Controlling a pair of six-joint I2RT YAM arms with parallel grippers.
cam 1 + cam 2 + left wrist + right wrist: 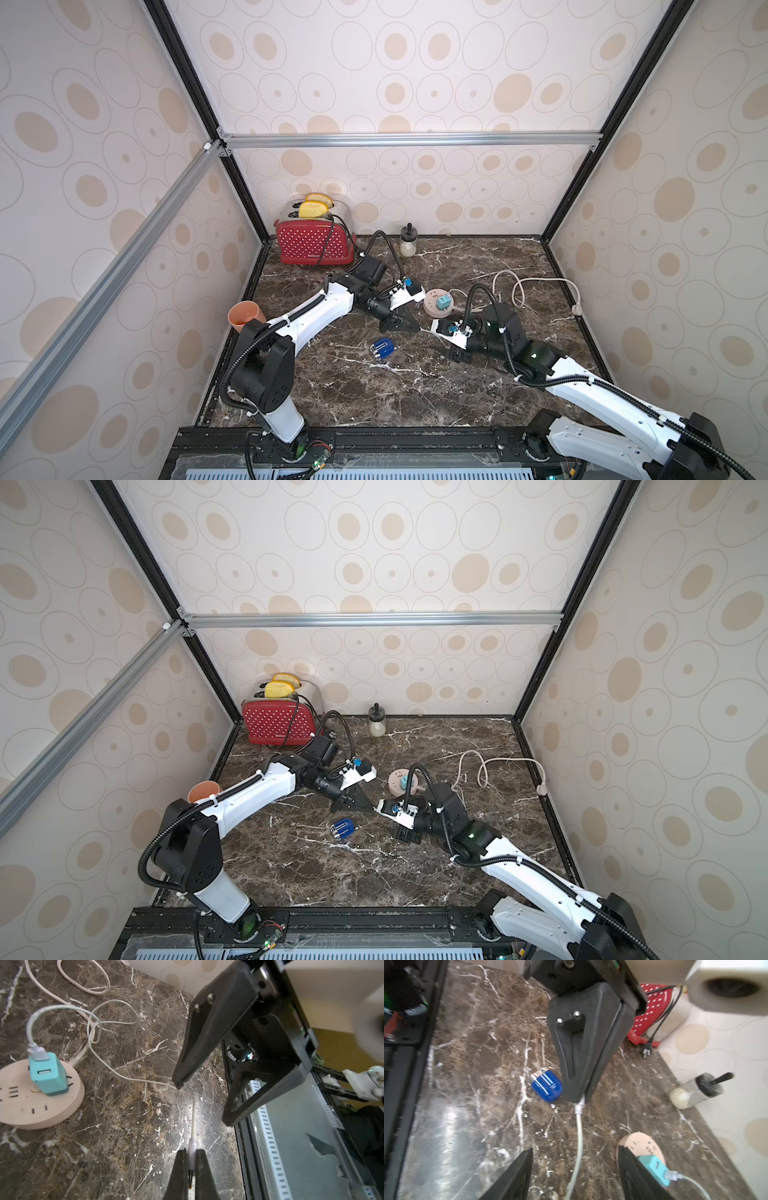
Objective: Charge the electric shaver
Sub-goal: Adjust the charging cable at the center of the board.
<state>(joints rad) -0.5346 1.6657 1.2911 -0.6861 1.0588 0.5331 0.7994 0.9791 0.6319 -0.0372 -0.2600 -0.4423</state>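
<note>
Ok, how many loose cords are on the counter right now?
3: the white USB cable from the teal adapter to the left gripper; the cream power-strip cord looped at back right; the black toaster cord over the red toaster. More could be hidden.

Marble tabletop (415,395), electric shaver (382,348), power strip (431,300), toaster (311,246), jar (408,242)

red dotted toaster (311,247) holding toast (314,210), orange cup (245,316), small lidded jar (408,243)
</note>
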